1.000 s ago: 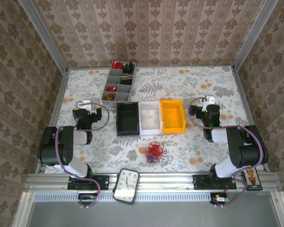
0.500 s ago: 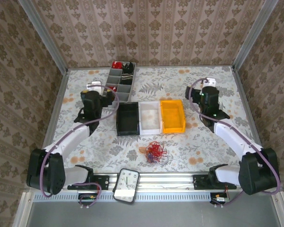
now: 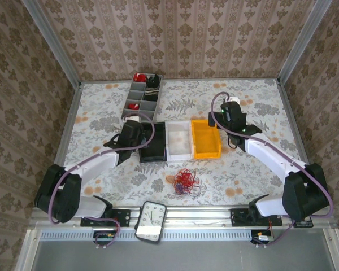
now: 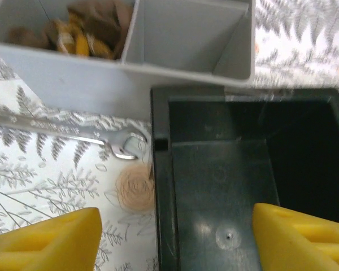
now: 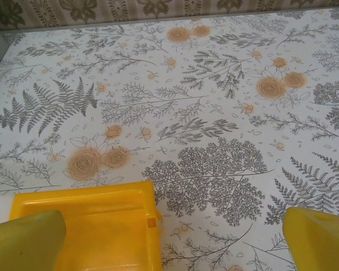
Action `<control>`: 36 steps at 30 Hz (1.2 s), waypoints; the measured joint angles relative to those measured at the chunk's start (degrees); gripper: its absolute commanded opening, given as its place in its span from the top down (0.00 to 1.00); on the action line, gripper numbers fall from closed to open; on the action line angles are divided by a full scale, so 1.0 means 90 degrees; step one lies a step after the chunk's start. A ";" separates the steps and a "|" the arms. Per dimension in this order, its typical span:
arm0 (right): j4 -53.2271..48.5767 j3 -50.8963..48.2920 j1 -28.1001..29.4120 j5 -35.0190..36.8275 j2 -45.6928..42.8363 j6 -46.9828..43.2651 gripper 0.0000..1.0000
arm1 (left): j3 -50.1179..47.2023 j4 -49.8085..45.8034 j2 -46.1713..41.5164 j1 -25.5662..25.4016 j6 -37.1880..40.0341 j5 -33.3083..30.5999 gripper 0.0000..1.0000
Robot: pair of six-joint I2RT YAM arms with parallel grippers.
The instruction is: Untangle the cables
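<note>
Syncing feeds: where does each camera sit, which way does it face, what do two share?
Top external: high above near edge, looking down; left arm, right arm, cables.
Left wrist: on left arm, facing down at black bin; left pincer.
Right wrist: on right arm, over yellow bin; right pincer.
Shared: black bin, top and left wrist.

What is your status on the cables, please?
Left hand open above black bin. Right hand open at yellow bin far corner. Cables tangled near front edge, untouched. Nothing on them.
</note>
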 measured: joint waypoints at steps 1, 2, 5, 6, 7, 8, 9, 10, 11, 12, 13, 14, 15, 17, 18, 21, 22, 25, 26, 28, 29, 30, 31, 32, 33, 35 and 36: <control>-0.0015 0.0024 0.0010 0.0000 0.0002 0.0017 0.00 | -0.0002 -0.0015 0.0114 0.0000 -0.0063 0.0073 0.41; -0.0024 0.0051 0.0022 0.0002 0.0012 0.0034 0.00 | -0.0002 -0.0019 0.0226 -0.0005 -0.0121 0.0151 0.45; -0.0032 0.0085 0.0034 0.0012 0.0049 0.0041 0.00 | -0.0002 -0.0046 0.0425 -0.0034 -0.0160 0.0340 0.63; -0.0036 0.0087 0.0034 0.0022 0.0058 0.0041 0.00 | 0.0000 -0.0049 0.0461 -0.0049 -0.0151 0.0401 0.68; -0.0041 0.0087 0.0034 0.0032 0.0068 0.0041 0.00 | 0.0000 -0.0083 0.0476 -0.0085 -0.0146 0.0432 0.73; -0.0044 0.0087 0.0034 0.0058 0.0073 0.0041 0.00 | 0.0005 -0.0107 0.0491 -0.0100 -0.0134 0.0520 0.78; -0.0046 0.0087 0.0034 0.0083 0.0073 0.0041 0.00 | 0.0015 -0.0136 0.0512 -0.0143 -0.0104 0.0559 0.82; -0.0046 0.0087 0.0034 0.0119 0.0073 0.0041 0.00 | 0.0027 -0.0141 0.0539 -0.0180 -0.0107 0.0653 0.85; -0.0044 0.0087 0.0034 0.0146 0.0073 0.0044 0.00 | 0.0073 -0.0155 0.0571 -0.0231 -0.0124 0.0648 0.88; -0.0049 0.0087 0.0034 0.0158 0.0073 0.0049 0.00 | 0.0131 -0.0172 0.0612 -0.0253 -0.0119 0.0675 0.89; -0.0049 0.0087 0.0034 0.0170 0.0073 0.0051 0.00 | 0.0219 -0.0238 0.0690 -0.0299 0.0051 0.0775 0.92; -0.0046 0.0087 0.0034 0.0180 0.0070 0.0053 0.00 | 0.0287 -0.0284 0.0741 -0.0367 0.0148 0.0852 0.93; -0.0046 0.0087 0.0034 0.0192 0.0070 0.0053 0.00 | 0.0376 -0.0330 0.0818 -0.0471 0.0175 0.0879 0.95; -0.0046 0.0085 0.0034 0.0192 0.0070 0.0053 0.00 | 0.0644 -0.0427 0.1042 -0.0607 0.0253 0.0906 0.99; -0.0046 0.0085 0.0034 0.0192 0.0070 0.0051 0.00 | 0.0782 -0.0464 0.1158 -0.0641 0.0316 0.0954 1.00; -0.0046 0.0085 0.0034 0.0180 0.0070 0.0049 0.00 | 0.1246 -0.0580 0.1549 -0.0687 0.0403 0.1020 1.00; -0.0049 0.0085 0.0034 0.0143 0.0070 0.0044 0.00 | 0.1438 -0.0619 0.1712 -0.0687 0.0427 0.1022 1.00; -0.0114 0.0087 0.0034 -0.0058 0.0075 0.0007 0.00 | 0.2081 -0.0789 0.2229 -0.0687 0.0478 0.0971 1.00; -0.0163 0.0090 0.0034 -0.0151 0.0085 0.0000 0.00 | 0.2271 -0.0799 0.2392 -0.0678 0.0476 0.0950 1.00; -0.0253 0.0090 0.0034 -0.0408 0.0104 -0.0019 0.01 | 0.2623 -0.0750 0.2735 -0.0651 0.0418 0.0925 1.00; -0.0287 0.0090 0.0034 -0.0554 0.0112 -0.0036 0.01 | 0.2739 -0.0704 0.2858 -0.0629 0.0367 0.0913 1.00; -0.0323 0.0090 0.0041 -0.0724 0.0114 -0.0070 0.02 | 0.2895 -0.0670 0.3007 -0.0607 0.0296 0.0877 1.00; -0.0350 0.0090 0.0058 -0.0886 0.0114 -0.0100 0.03 | 0.3087 -0.0661 0.3160 -0.0580 0.0216 0.0833 1.00; -0.0357 0.0087 0.0080 -0.1037 0.0112 -0.0138 0.03 | 0.3240 -0.0653 0.3288 -0.0566 0.0165 0.0797 1.00; -0.0369 0.0087 0.0121 -0.1226 0.0112 -0.0170 0.04 | 0.3451 -0.0661 0.3449 -0.0542 0.0119 0.0746 1.00; -0.0440 0.0083 0.0257 -0.1591 0.0104 -0.0294 0.05 | 0.3823 -0.0675 0.3733 -0.0500 0.0080 0.0661 1.00; -0.0493 0.0066 0.0357 -0.1792 0.0085 -0.0355 0.06 | 0.4007 -0.0704 0.3869 -0.0478 0.0080 0.0639 1.00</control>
